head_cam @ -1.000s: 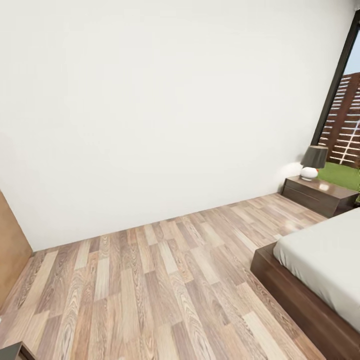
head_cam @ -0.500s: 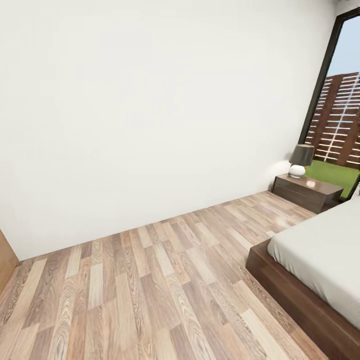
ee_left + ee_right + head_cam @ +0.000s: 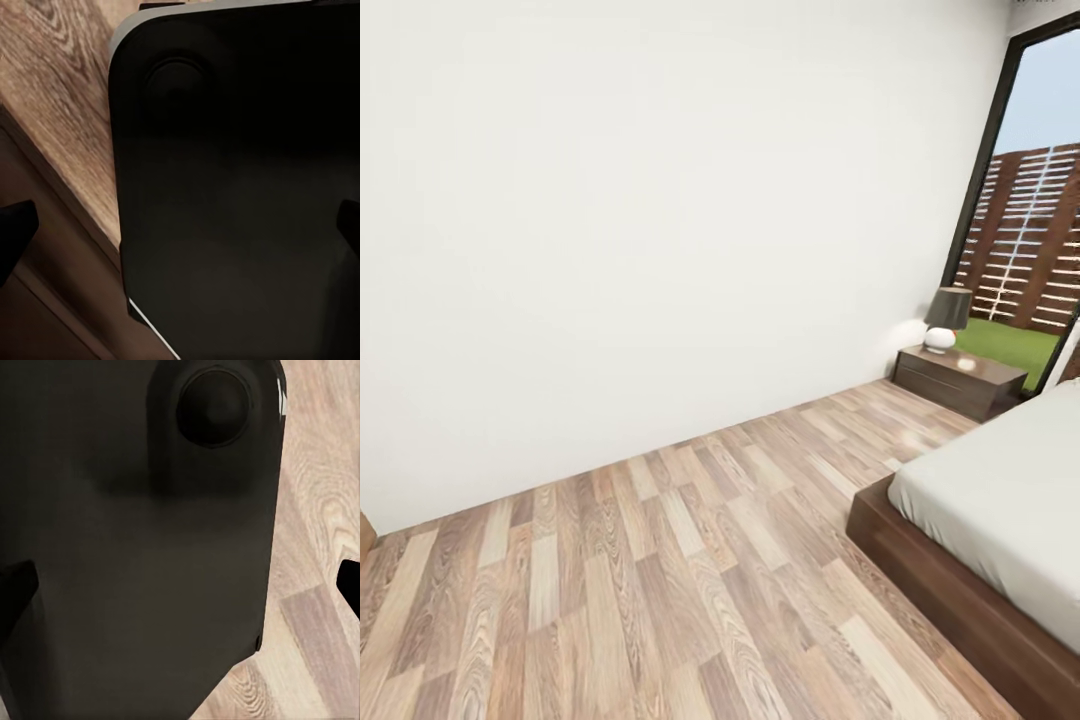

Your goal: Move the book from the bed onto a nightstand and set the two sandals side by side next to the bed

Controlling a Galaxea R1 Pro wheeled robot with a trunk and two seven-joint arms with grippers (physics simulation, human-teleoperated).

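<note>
Camera panned toward the bed (image 3: 1000,500), nightstand (image 3: 957,380) with lamp (image 3: 946,318) beyond it; approach under way, book unseen; both grippers' fingers apart, empty

The wall (image 3: 660,220) is plain white. The floor (image 3: 660,570) below it is made of wood planks in light brown, tan and darker brown, with wavy grain lines. The bed (image 3: 950,590) has a dark brown frame and a smooth light grey mattress (image 3: 1010,500) on top. Past the bed, the nightstand (image 3: 958,380) is dark brown and shiny. On the nightstand, the lamp (image 3: 945,320) has a dark grey shade and a round white base. Behind the nightstand, the window (image 3: 985,180) has a black frame. Through it show a brown slatted fence (image 3: 1030,240), bright green grass (image 3: 1010,345) and pale blue sky. In both wrist views a smooth black robot body (image 3: 240,195) sits over the brown planks.
</note>
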